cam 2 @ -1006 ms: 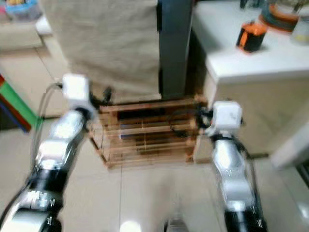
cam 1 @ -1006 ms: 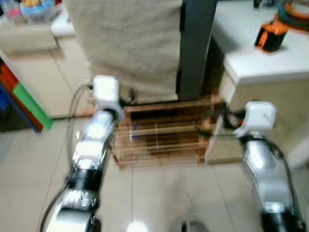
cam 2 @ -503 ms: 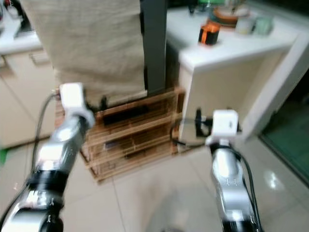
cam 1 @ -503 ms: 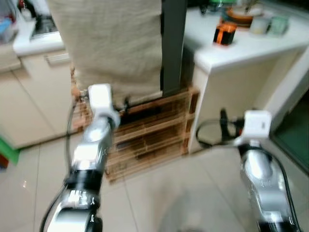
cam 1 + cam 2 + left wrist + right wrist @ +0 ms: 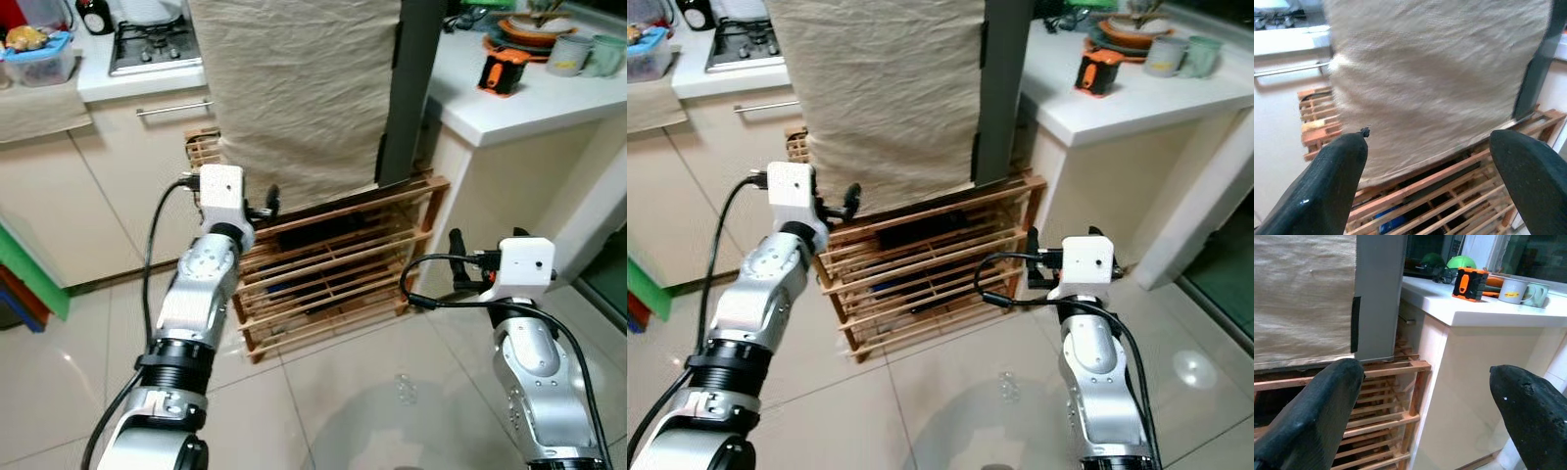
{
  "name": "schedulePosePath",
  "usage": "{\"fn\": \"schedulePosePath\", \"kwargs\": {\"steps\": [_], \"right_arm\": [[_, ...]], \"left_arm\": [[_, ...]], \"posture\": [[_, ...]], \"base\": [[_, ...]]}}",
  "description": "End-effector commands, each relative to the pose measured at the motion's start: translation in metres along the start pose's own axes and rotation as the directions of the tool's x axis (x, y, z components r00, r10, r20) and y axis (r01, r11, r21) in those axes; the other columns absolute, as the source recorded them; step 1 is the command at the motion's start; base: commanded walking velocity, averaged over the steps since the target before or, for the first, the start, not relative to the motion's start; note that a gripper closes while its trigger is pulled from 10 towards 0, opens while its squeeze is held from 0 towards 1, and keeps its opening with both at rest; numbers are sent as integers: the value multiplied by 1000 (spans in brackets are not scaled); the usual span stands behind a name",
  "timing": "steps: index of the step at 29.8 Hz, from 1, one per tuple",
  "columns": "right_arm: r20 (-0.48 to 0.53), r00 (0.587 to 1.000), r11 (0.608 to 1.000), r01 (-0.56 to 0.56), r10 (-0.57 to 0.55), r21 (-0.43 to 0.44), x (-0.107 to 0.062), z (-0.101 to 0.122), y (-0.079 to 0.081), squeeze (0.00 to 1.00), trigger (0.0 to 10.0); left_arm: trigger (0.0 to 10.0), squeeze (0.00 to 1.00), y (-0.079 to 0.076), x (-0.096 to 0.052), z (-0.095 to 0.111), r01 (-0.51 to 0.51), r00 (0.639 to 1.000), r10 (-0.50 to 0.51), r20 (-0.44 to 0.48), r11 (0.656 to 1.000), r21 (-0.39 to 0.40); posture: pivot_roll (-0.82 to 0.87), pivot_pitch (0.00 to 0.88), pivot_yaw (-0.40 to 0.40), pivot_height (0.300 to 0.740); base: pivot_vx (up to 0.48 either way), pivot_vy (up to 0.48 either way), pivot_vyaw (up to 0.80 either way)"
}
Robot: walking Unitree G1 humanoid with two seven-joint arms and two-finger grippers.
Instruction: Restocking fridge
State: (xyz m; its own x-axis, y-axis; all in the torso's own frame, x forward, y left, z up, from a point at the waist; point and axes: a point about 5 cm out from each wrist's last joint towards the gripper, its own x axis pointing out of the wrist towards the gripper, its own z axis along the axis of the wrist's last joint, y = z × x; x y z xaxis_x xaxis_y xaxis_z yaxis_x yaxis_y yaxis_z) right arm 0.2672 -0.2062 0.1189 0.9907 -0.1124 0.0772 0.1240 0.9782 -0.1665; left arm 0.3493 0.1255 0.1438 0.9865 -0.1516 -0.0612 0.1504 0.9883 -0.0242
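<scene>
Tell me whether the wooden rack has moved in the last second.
No. The wooden rack still sits below the hanging cloth, beside the white counter; only the camera shifted.

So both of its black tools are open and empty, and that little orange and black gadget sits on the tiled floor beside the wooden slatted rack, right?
Not quite. The small orange and black gadget sits up on the white countertop, not on the floor, as the left eye view shows. The rest holds: the left tool and right tool are both open and empty, facing the wooden slatted rack.
</scene>
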Motion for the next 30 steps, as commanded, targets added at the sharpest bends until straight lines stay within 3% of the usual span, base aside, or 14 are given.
{"fn": "schedulePosePath", "kwargs": {"steps": [1,15,30], "right_arm": [[5,1000,1000,-16,16,13,2,2,3,0,10000],[-19,1000,1000,-17,17,23,0,-3,6,0,10000],[-4,1000,999,-15,15,31,4,0,8,0,10000]], "left_arm": [[10000,0,9,0,0,-27,1000,27,0,1000,-12],[10000,0,18,0,-9,-83,996,81,-39,996,-34],[10000,0,24,1,-1,-111,994,111,9,993,-38]], "posture": [[-222,0,55,740],[-222,0,54,740],[-215,0,53,740]], "base": [[0,480,-781],[0,480,-781],[0,480,-776]]}}
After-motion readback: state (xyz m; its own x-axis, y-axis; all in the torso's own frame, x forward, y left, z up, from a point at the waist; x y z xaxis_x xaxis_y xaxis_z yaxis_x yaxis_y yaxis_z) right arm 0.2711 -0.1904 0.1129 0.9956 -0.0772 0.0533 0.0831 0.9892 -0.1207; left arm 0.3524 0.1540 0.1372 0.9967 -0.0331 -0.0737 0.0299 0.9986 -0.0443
